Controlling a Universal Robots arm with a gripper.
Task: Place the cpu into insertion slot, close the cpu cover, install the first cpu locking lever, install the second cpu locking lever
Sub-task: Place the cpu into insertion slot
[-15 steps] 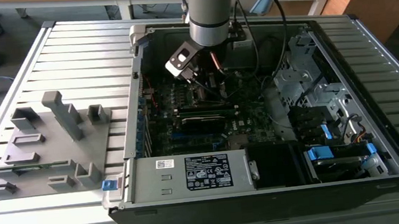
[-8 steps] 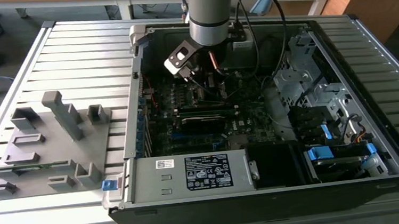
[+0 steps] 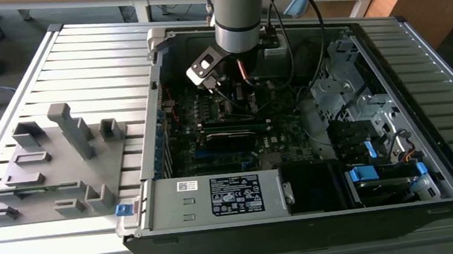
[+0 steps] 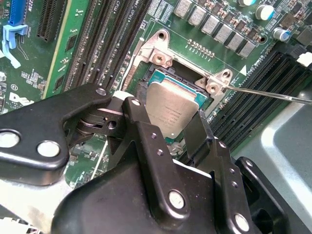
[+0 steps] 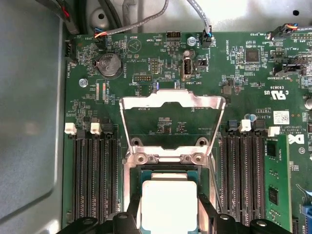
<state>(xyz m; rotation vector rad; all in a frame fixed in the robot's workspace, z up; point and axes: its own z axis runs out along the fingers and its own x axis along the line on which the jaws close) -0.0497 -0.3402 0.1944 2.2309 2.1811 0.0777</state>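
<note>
Placement under way: your gripper (image 4: 168,119) jaws clamp the cpu (image 4: 173,107) at the insertion slot (image 4: 181,73); cpu cover (image 5: 171,103) stands open, locking lever (image 4: 273,94) unlatched.

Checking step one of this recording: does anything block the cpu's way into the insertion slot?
Nothing visible does. The cpu cover is swung open, away from the insertion slot, and the cpu sits right at the slot with nothing over or under it that shows.

The insertion slot (image 5: 130,195) is hemmed in by long memory slots (image 5: 95,180) on two opposite sides, and the opened cpu cover (image 5: 171,122) is raised along a third. In the exterior view, cables (image 3: 304,30) are hung across the upper centre; bare desk (image 3: 84,65) is left at the upper left.
</note>
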